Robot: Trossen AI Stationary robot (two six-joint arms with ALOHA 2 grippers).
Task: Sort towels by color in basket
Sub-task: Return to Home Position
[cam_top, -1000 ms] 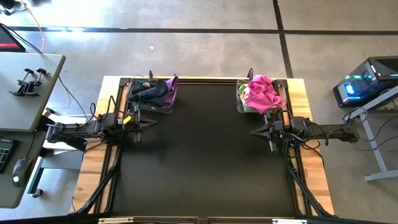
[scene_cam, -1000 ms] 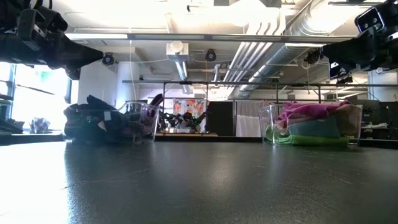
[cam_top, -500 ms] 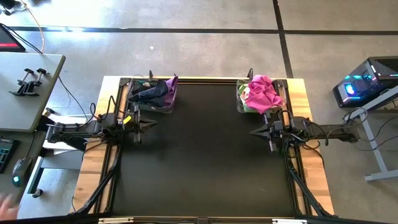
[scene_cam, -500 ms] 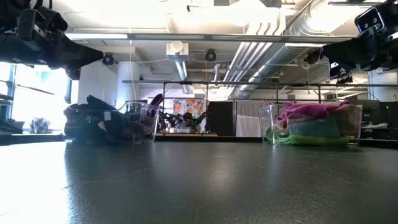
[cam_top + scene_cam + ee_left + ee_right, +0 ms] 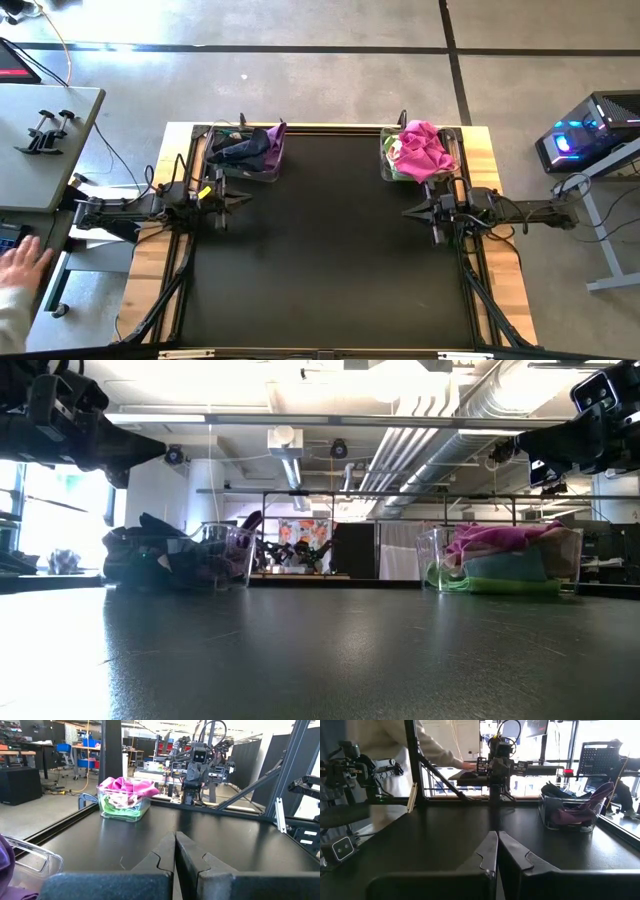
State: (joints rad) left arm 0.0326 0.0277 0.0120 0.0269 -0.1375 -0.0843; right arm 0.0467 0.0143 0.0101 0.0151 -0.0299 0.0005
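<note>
Two clear baskets stand at the table's far edge. The far-left basket (image 5: 245,152) holds dark towels (image 5: 250,146), navy, black and purple. The far-right basket (image 5: 418,155) holds bright towels (image 5: 422,148), magenta on top, lime and mint below (image 5: 122,807). My left gripper (image 5: 248,201) hovers shut at the table's left edge, pointing level toward the right. My right gripper (image 5: 405,212) hovers shut at the right edge, pointing level toward the left. Neither has anything between its fingers.
The black mat (image 5: 330,250) between the arms bears nothing. A wooden border (image 5: 505,290) frames it. A person's hand (image 5: 22,265) shows beyond the table's left side, near a grey side table (image 5: 45,140). A computer (image 5: 590,135) stands to the right.
Both arms have kept still. A person's hand has come into the high view at the lower left, beside the table.
</note>
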